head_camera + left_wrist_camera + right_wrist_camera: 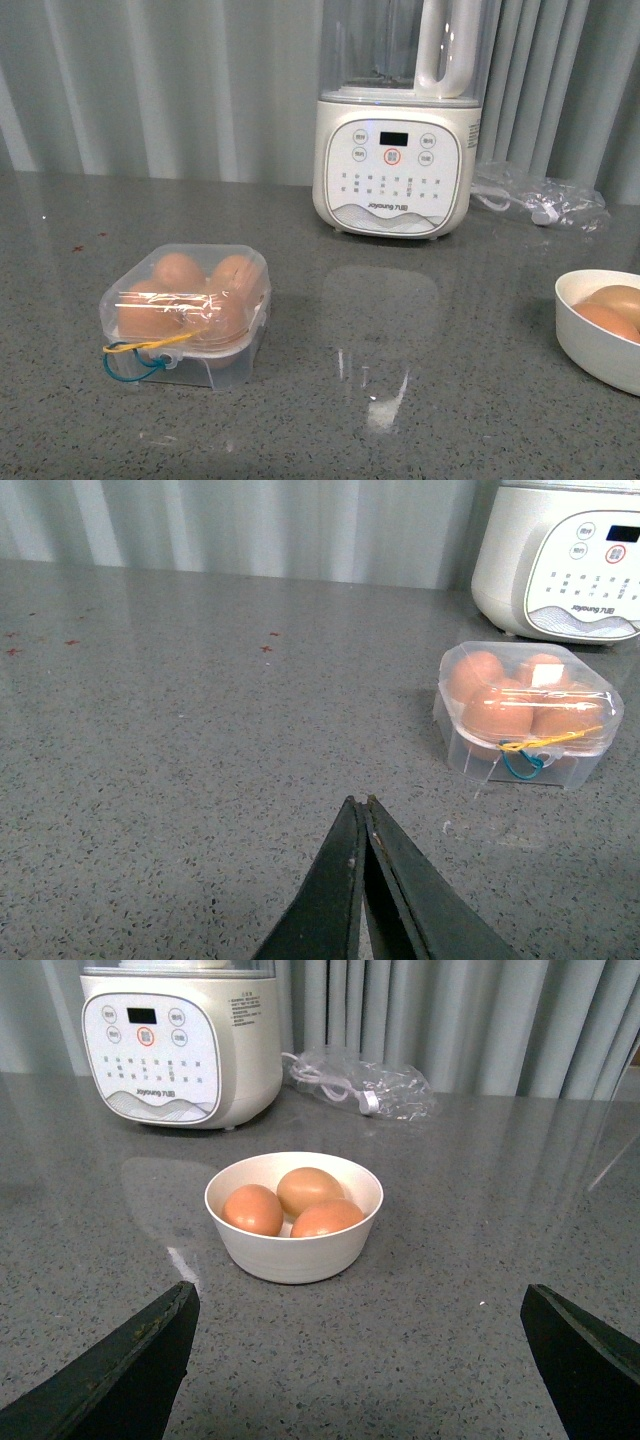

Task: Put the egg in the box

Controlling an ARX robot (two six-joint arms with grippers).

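Note:
The clear box (186, 314) stands on the grey counter at the left, lid down, with brown eggs (178, 271) inside and yellow and blue loops at its front. It also shows in the left wrist view (527, 713). My left gripper (359, 804) is shut and empty, well short of the box. A white bowl (294, 1248) holds three brown eggs (309, 1188); its rim shows at the front view's right edge (590, 335). My right gripper (360, 1300) is open and empty, just short of the bowl. Neither arm shows in the front view.
A white Joyoung blender (397, 160) stands at the back centre, also in the right wrist view (178, 1040). A cable in a clear bag (541, 200) lies to its right. Grey curtains hang behind the counter.

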